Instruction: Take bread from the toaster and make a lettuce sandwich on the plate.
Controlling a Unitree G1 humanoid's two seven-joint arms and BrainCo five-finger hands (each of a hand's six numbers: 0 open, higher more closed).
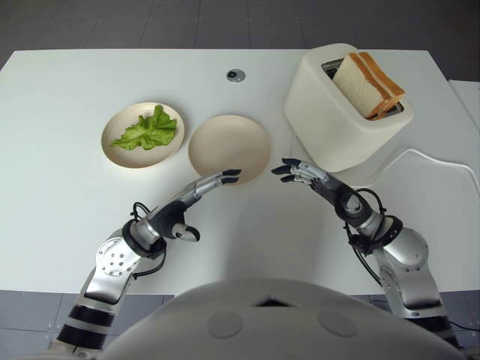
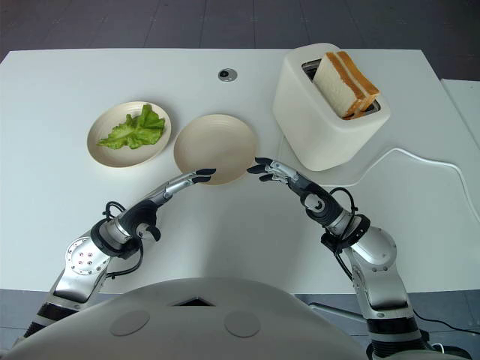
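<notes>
Bread [image 1: 367,82]: two slices standing tilted in the slot of the toaster [image 1: 337,127], beyond the right hand's fingertips and off to their right, well apart from them.
Toaster: cream, upright on the white table [image 1: 60,112]; its near lower corner is close behind the right fingers [image 1: 289,166].
Plate [image 1: 229,146]: bare, lying between the two sets of fingertips; the left fingers [image 1: 225,176] lie over its near rim, contact cannot be told; the right fingertips are just beside its right rim.
Lettuce [image 1: 148,129]: one green leaf in a shallow dish [image 1: 124,156], beyond the left fingers and to their left, apart from them.
Left hand [image 1: 191,196]: fingers stretched out flat and released, grasping nothing, thumb hanging below.
Right hand [image 1: 322,184]: fingers extended, slightly bent, released, grasping nothing.
Cable [image 1: 442,161]: white, curving across the table to the right of the right hand.
</notes>
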